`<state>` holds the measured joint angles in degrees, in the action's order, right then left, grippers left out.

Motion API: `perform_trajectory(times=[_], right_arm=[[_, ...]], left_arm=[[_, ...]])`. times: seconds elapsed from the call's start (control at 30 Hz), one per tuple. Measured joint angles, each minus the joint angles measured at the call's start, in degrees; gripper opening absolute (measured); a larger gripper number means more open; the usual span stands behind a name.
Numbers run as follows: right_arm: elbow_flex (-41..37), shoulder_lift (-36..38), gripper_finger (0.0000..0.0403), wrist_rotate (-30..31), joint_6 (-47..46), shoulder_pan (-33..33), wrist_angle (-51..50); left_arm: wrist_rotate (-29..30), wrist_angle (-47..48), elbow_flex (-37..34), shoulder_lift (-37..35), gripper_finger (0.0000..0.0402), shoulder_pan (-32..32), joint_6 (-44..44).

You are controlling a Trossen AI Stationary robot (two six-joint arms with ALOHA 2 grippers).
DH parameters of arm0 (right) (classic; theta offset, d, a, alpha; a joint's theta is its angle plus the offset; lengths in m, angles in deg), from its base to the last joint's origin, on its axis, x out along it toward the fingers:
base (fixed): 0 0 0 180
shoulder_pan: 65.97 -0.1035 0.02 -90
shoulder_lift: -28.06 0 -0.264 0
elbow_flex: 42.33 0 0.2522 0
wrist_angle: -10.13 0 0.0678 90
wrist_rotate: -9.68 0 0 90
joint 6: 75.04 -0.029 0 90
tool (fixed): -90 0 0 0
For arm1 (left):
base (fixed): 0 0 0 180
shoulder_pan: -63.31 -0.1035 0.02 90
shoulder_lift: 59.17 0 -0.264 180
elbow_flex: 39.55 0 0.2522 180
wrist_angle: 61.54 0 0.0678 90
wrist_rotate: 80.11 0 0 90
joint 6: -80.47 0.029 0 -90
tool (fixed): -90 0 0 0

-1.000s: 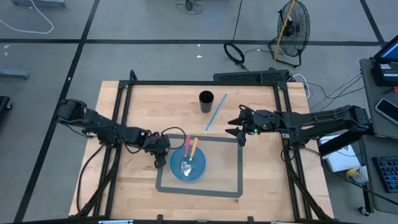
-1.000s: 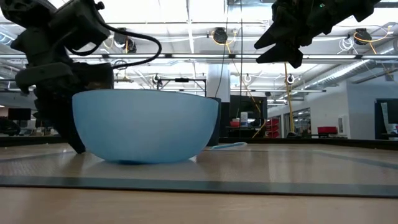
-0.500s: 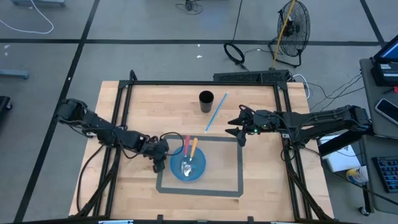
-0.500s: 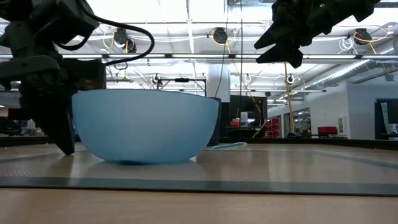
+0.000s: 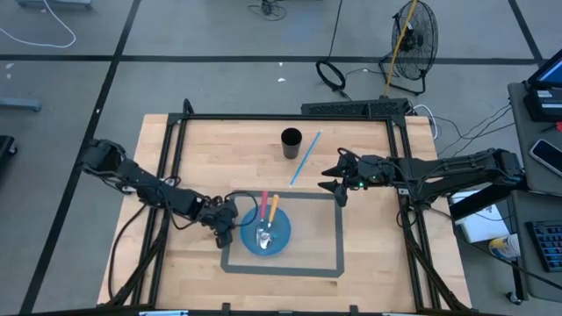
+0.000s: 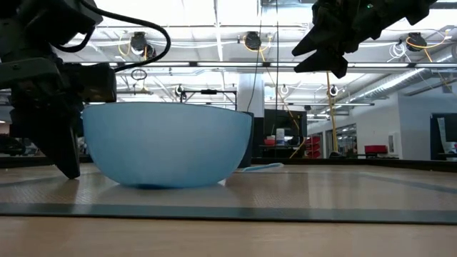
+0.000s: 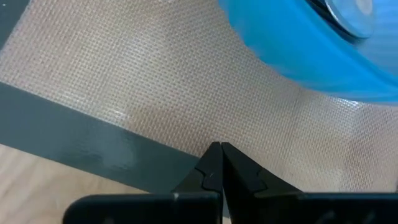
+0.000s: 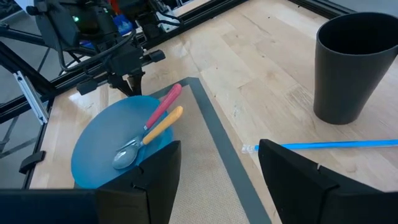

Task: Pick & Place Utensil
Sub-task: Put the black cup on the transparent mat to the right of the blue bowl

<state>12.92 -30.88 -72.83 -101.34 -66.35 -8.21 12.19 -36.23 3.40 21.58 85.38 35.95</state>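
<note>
A bowl [image 5: 266,233] sits on the table [image 5: 202,140] inside a taped rectangle [image 5: 339,235], toward its left side, and two utensils [image 5: 267,215] lie in it side by side with their handles leaning over the far rim. Behind the rectangle stands a cup [image 5: 291,142], and a straw [image 5: 306,157] lies flat just to its right. The left gripper [image 5: 223,230] is low beside the bowl's left edge, and the right gripper [image 5: 335,179] hangs above the rectangle's far right corner.

A pink-handled [image 5: 263,204] fork and an orange-handled [image 5: 273,207] spoon are lying side by side inside the blue bowl [image 5: 279,242], handles poking over its rim.
</note>
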Motion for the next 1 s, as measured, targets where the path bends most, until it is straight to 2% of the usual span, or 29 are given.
perform_trajectory(times=[0.13,0.23,0.37,0.73,0.9,1.0], right_arm=[[0.0,0.0,0.021,-0.02,0.0,0.0,0.0],[0.0,0.0,0.021,-0.02,0.0,0.0,0.0],[0.0,0.0,0.021,-0.02,-0.02,0.0,0.0],[0.09,-0.01,0.021,1.68,0.06,0.27,2.15],[5.16,-2.77,0.021,1.22,5.59,3.25,-0.98],[10.66,-6.37,0.021,-1.74,10.5,6.08,-5.2]], left_arm=[[1.26,-3.62,0.04,2.22,0.0001,1.39,-1.57],[4.48,-3.4,-0.02,0.87,0.0004,1.27,-2.06],[7.75,0.05,-0.26,-3.33,0.0003,-1.29,0.1],[10.6,8.59,-0.11,-10.6,0.0004,-6.26,4.18],[10.82,6.35,-0.11,-14.78,0.0012,-9.26,4.62],[10.85,4.84,-0.1,-19.14,0.0027,-11.17,6.6]])
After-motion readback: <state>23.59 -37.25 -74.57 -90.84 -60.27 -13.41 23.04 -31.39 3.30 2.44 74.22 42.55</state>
